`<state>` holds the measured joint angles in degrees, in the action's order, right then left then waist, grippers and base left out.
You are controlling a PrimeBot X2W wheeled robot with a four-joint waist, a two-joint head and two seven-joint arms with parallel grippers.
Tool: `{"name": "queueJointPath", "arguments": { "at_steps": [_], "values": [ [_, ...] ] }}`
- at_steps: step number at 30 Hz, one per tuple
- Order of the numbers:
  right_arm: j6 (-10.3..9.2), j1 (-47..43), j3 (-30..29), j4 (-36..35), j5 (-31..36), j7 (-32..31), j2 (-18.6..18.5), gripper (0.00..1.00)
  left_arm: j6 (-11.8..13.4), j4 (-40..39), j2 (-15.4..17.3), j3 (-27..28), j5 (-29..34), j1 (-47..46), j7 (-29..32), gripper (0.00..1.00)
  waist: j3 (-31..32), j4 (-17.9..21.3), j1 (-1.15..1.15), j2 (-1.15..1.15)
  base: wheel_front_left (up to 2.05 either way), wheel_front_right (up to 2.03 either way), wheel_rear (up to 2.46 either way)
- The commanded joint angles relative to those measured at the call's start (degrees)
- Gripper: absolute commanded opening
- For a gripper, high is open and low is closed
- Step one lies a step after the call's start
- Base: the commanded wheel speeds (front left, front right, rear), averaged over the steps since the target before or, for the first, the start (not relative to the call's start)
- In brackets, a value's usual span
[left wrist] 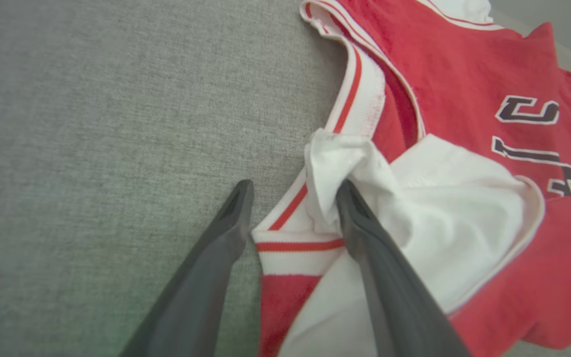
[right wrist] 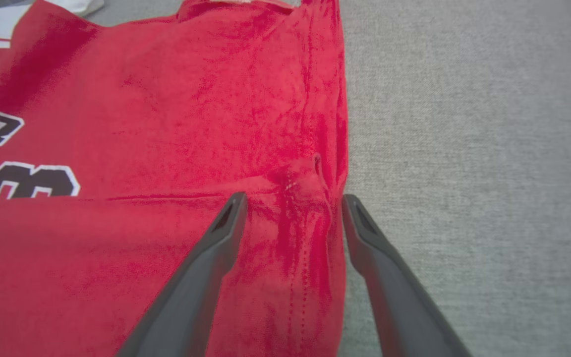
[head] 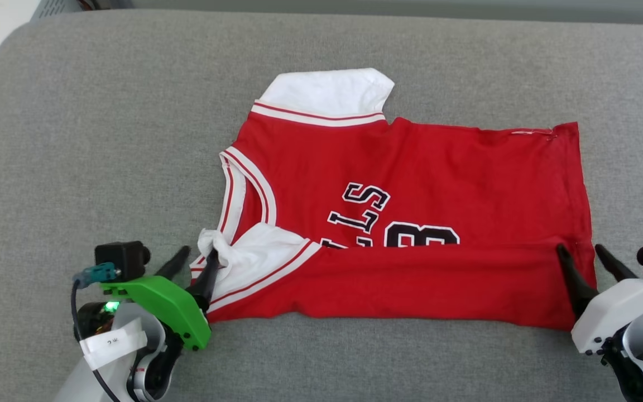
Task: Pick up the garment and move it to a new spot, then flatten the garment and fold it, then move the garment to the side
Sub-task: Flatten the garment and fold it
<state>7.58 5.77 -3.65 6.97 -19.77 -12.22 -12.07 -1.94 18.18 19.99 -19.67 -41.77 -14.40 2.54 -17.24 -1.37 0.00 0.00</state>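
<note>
On the grey cushioned surface [head: 76, 139] the garment [head: 411, 167] lay half-folded; the left gripper [head: 198, 254] stood spread at its white sleeve [head: 254, 248], the right gripper [head: 581, 249] spread astride its edge.

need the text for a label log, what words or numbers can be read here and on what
"LS": sideways letters on the garment, chest; rest under the fold.
"3": chest number, part covered by the fold; could be 8.
White tag behind the left gripper: too small to read.
</note>
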Motion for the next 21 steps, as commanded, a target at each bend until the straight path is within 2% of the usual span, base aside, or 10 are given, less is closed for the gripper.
{"name": "queueJointPath", "arguments": {
  "at_steps": [1, 7, 11, 15, 18, 21],
  "values": [
    [-0.09, -0.5, -0.6, -0.5, 0.5, 2.4, 0.0, 1.0, 1.2, 0.5, 0.4, 0.8, 0.0, -0.2, -0.8, 1.0, 2.0, -0.1, 0.0, 0.0, 0.0, 0.0, 0.0],
    [-0.09, -2.3, -2.6, -3.7, 3.8, 10.0, 1.9, 1.0, 3.7, -1.0, 2.6, 2.8, 0.0, 1.1, -0.7, 1.0, 5.2, 0.5, 0.0, 0.0, 0.0, 0.0, 0.0],
    [-0.09, -3.7, -3.0, -4.9, 4.6, 10.6, 3.7, 1.0, 4.8, -3.3, 4.8, 3.5, -0.6, 2.0, 2.3, 1.0, 7.1, 1.1, 0.0, 0.0, 0.0, 0.0, 0.0],
    [-0.09, -4.9, -3.4, -5.9, 5.1, 9.8, 4.6, 1.0, 5.0, -7.3, 7.7, 2.7, -2.2, 3.0, 9.7, 1.0, 8.2, 1.4, 0.0, 0.0, 0.0, 0.0, 0.0],
    [-0.09, -5.9, -3.6, -6.7, 5.3, 9.0, 5.1, 1.0, 5.0, -10.6, 9.8, 1.2, -5.5, 4.4, 19.4, 1.0, 8.7, 1.6, 0.0, 0.0, 0.0, 0.0, 0.0],
    [-0.09, -6.4, -4.0, -7.4, 5.1, 8.5, 5.4, 1.0, 6.0, -14.2, 11.2, 0.8, -8.1, 5.3, 25.8, 1.0, 8.5, 1.8, 0.0, 0.0, 0.0, 0.0, 0.0]
  ]
}}
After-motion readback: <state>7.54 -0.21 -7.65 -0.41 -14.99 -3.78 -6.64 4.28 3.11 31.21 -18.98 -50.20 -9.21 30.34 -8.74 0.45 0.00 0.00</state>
